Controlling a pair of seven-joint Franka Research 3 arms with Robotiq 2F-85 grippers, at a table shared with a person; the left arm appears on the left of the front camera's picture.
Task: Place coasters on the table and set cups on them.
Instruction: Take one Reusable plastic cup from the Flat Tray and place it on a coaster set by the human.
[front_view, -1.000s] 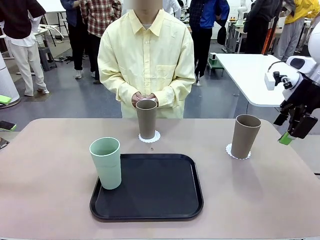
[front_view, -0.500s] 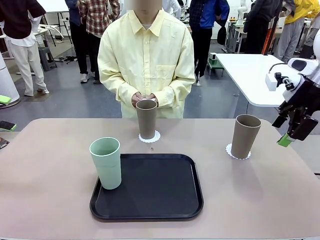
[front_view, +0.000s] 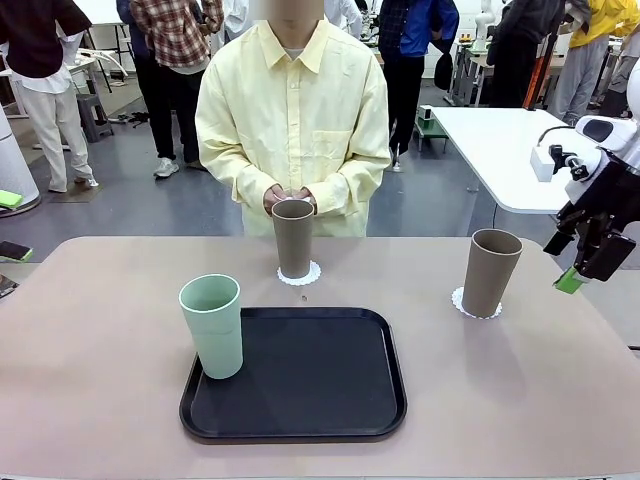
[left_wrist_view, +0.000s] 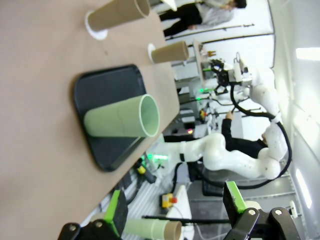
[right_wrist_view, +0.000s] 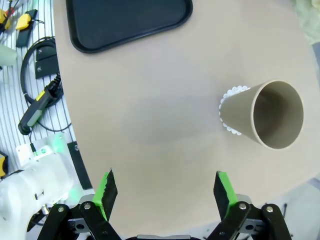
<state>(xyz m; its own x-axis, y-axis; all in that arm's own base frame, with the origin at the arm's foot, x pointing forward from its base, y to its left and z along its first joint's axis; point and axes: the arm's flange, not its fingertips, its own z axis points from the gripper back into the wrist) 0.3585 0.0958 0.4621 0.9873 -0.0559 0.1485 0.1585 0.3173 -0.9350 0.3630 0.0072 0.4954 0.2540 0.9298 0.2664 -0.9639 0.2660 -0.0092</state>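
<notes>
Along the far edge of the worktop (front_view: 100, 330), at its middle, the far brown cup (front_view: 293, 240) stands upright on a white lacy coaster (front_view: 314, 272), directly in front of the person's joined hands (front_view: 290, 196). Toward the right edge, the right brown cup (front_view: 491, 272) stands upright on a second coaster (front_view: 457, 299). A green cup (front_view: 212, 326) stands upright on the left side of a black tray (front_view: 310, 375), which lies close to the near edge. Over the right edge hangs the right tool (front_view: 585, 272), clear of the right brown cup, its fingers apart and empty. The left tool (left_wrist_view: 175, 212), seen from its wrist, likewise has its fingers spread with nothing between them.
</notes>
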